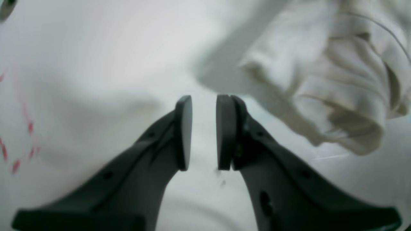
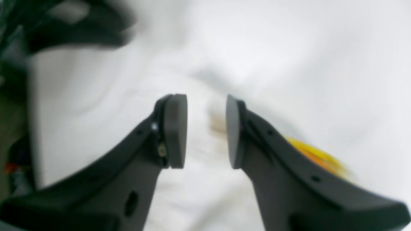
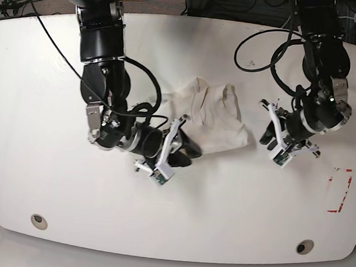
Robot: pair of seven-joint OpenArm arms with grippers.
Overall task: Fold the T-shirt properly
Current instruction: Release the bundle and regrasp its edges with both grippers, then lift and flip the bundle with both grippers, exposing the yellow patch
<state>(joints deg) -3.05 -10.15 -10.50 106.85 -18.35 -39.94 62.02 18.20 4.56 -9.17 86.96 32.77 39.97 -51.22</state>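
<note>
Both our jaws stand apart, empty; the T-shirt (image 3: 213, 114) lies bunched at half past seven of our nearer right gripper (image 3: 186, 149).

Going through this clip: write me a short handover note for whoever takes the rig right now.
Left gripper: jaws slightly apart, nothing between them, over bare table beside the shirt.
Right gripper: jaws apart over white cloth, not closed on it.
T-shirt: crumpled in a heap at mid-table, between the arms.
Done: no fold visible.
Left: spread it flat, then fold.
</note>
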